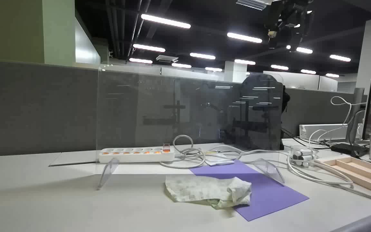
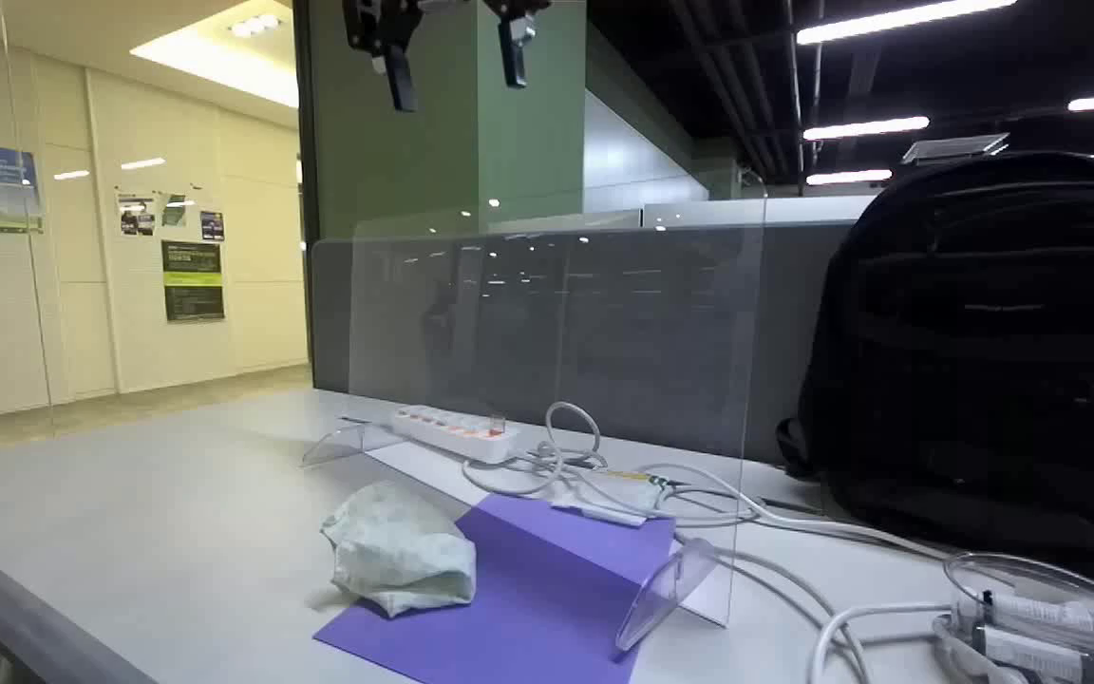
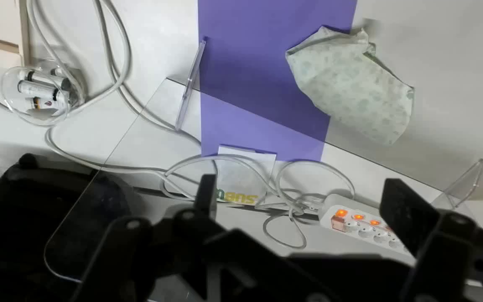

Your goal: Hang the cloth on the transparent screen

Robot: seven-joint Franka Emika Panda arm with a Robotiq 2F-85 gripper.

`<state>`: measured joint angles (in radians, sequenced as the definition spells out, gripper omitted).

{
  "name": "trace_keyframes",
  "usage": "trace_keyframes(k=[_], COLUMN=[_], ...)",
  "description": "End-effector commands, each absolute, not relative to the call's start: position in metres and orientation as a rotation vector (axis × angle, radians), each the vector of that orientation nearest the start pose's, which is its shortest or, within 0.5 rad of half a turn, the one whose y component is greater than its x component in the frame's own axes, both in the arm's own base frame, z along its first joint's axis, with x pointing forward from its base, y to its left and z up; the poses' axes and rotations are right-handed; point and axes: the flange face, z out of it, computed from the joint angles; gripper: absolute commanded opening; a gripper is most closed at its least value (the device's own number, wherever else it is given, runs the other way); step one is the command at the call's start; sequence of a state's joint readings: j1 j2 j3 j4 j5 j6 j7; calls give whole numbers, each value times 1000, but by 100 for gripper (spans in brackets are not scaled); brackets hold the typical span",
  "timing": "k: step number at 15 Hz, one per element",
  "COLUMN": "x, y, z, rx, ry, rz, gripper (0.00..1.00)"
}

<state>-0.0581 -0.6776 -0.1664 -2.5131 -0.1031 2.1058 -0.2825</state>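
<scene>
Hand (image 2: 461, 93) high above the desk (image 1: 60, 206), spread wide and gripping nothing; pale patterned cloth (image 1: 201, 190) rumpled partly over a purple sheet (image 1: 267, 193), partly on the desk, just beside the upright transparent screen (image 1: 185, 96).

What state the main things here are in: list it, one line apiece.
Claw: open, holding nothing
Cloth: rumpled, lying down, not hung
Transparent screen: standing upright
Power strip: powered, glowing orange at several spots
Purple sheet: flat, partly covered
White cables: loosely looped
Backpack: upright
</scene>
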Motion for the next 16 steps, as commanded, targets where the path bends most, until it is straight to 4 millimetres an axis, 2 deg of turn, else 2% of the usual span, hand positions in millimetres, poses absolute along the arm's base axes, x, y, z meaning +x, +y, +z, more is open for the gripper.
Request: trace_keyframes(k=[1,11,13,16], x=[362,362,370,391], y=[-94,-94,-89,-76], z=[527,528,520,493], rx=[-3162,-3162,-3160,-3156], ry=[-192,-191,-200,-176], rz=[-413,-418,-411,-353], gripper=[100,100,100,100])
